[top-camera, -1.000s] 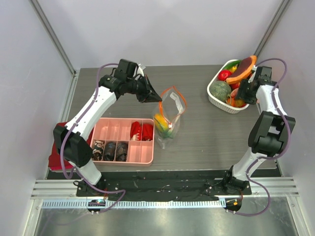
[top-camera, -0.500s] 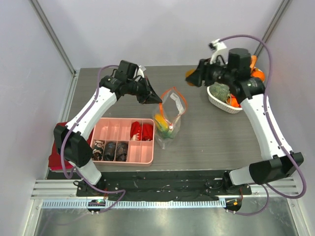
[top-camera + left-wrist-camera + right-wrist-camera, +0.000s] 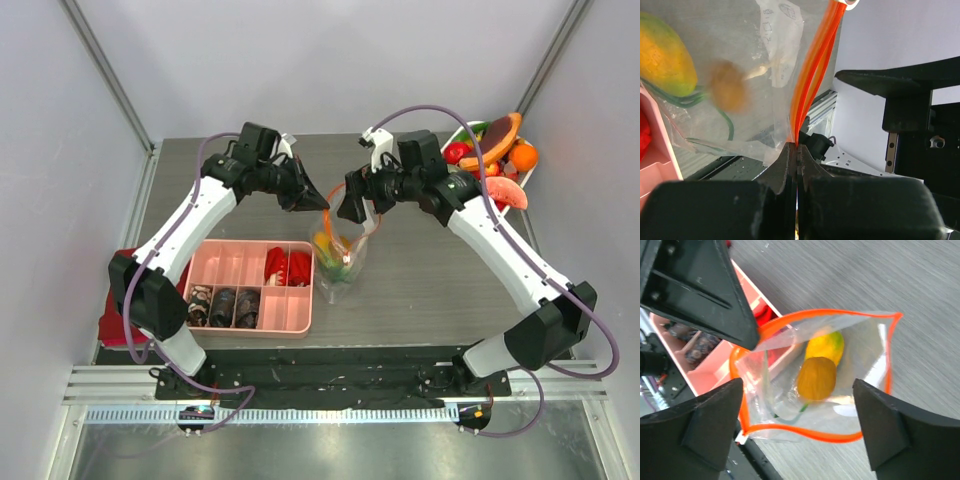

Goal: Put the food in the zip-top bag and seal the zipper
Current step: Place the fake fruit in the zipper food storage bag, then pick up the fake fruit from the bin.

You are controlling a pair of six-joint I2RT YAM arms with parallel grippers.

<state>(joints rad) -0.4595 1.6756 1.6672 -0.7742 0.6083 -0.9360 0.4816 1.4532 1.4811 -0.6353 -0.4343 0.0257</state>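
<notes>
The zip-top bag (image 3: 345,250) stands open on the table, its clear wall (image 3: 740,30) hanging beside my left gripper (image 3: 797,150). That gripper (image 3: 312,198) is shut on the orange zipper (image 3: 812,75) at one end of the mouth. My right gripper (image 3: 797,390) hovers open right above the mouth (image 3: 352,205), touching nothing. Below it, inside the zipper loop (image 3: 805,430), an orange-brown food piece (image 3: 816,377) is still falling near a yellow-green fruit (image 3: 825,345). In the left wrist view that piece (image 3: 727,85) looks blurred, next to the fruit (image 3: 665,55).
More toy food (image 3: 490,150) fills a white basket (image 3: 529,172) at the back right. A pink compartment tray (image 3: 240,262) with red pieces and dark lumps sits just left of the bag. A red cloth (image 3: 112,325) lies at the table's left edge.
My right arm swung from the basket to above the bag with an orange-brown piece, then opened; the piece is now inside the bag. The left gripper has kept still.
</notes>
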